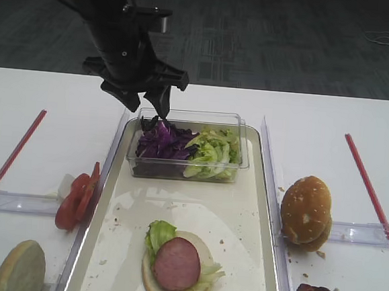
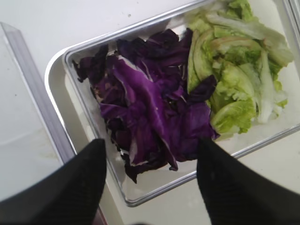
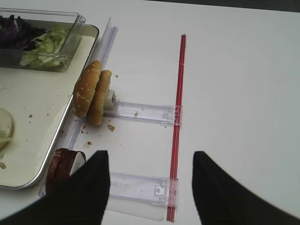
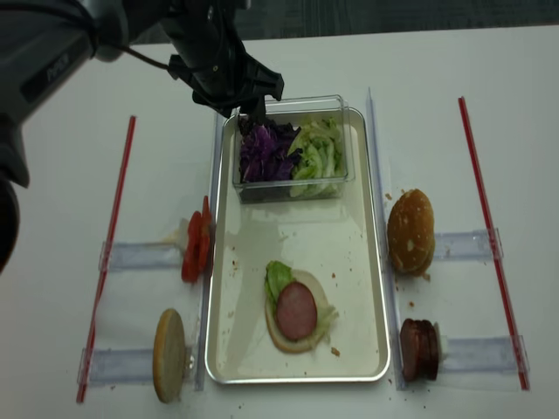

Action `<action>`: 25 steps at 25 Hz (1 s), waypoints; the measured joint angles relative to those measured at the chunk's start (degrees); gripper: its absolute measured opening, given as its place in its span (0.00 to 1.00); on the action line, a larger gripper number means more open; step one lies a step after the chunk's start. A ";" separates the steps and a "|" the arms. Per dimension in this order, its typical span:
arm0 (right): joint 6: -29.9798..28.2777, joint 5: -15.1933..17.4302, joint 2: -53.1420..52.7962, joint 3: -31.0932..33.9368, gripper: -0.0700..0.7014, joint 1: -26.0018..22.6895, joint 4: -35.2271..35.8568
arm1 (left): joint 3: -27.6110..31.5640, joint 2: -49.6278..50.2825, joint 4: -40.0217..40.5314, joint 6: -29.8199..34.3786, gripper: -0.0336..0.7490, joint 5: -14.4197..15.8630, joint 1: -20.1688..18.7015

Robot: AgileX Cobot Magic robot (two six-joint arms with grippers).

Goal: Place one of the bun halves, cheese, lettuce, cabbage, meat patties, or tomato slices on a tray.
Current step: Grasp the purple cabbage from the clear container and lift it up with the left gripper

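Left gripper [image 1: 150,105] over the cabbage [image 2: 150,112], jaws apart, nothing held

Tray [image 1: 242,223] already carries a bun base [image 1: 170,288], lettuce [image 1: 159,234] and one patty [image 1: 177,264]; cabbage still lies in the clear tub [image 1: 243,164] on the tray's far end. Right gripper [image 3: 150,187] jaws apart, idle

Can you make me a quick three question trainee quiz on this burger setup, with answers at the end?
1. True or false: the left gripper is open above the purple cabbage.
2. What lies on the bun half in the tray? A) tomato slices B) lettuce and a meat patty C) cheese
3. Fill in: the cabbage shares its clear tub with ____.

Key: 1 true; 2 B, lettuce and patty; 3 lettuce.
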 joint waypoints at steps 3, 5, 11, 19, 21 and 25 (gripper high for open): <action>0.00 0.00 0.00 0.00 0.62 0.00 0.00 | -1.94 2.50 -0.21 0.00 0.59 1.27 -0.69; 0.00 0.00 0.00 0.00 0.62 0.00 0.00 | -3.15 3.79 -0.21 0.00 0.59 1.66 -1.09; 0.00 0.00 0.00 0.00 0.62 0.00 0.00 | -7.11 7.30 -0.45 0.00 0.59 2.57 -1.66; 0.00 0.00 0.00 0.00 0.62 0.00 0.00 | -9.48 12.00 -0.89 0.00 0.59 3.79 -1.66; 0.00 0.00 0.00 0.00 0.62 0.00 -0.02 | -10.04 12.93 -1.43 0.00 0.58 3.90 -1.66; 0.00 0.00 0.00 0.00 0.62 0.00 -0.02 | -10.26 14.27 -1.69 0.00 0.55 3.90 -1.66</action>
